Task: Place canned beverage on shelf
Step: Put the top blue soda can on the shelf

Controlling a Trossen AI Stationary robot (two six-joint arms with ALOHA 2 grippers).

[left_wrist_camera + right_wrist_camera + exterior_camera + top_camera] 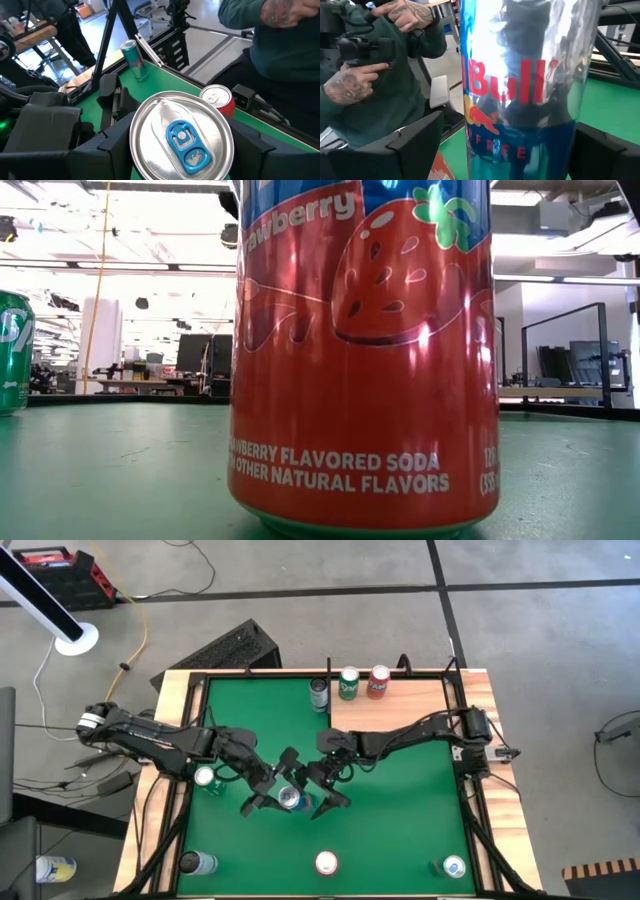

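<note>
A slim silver-and-blue can with a blue pull tab point(291, 800) is held upright in the air over the table's middle, between both grippers. My left gripper point(280, 796) reaches in from the left and is shut on it; the can's top fills the left wrist view point(182, 140). My right gripper point(318, 790) comes from the right, open, one finger on each side of the can's wall point(520, 100). The shelf point(410, 705), a light-brown wooden panel, lies at the far right and carries a green can point(349, 683) and a red can point(378, 681). My left gripper pinches the can between its two fingers, on opposite sides just below the top rim point(137, 150). The fingers slant down from above over the table's middle. The can stays upright; it is lifted well clear of the table.
A dark can point(319, 693) stands by the shelf's left edge. More cans stand at the left point(205, 778) and along the near edge point(197, 862) point(326, 862) point(453, 866). A red strawberry soda can point(365, 350) fills the low view. A person's hands point(350, 82) show beyond the table.
</note>
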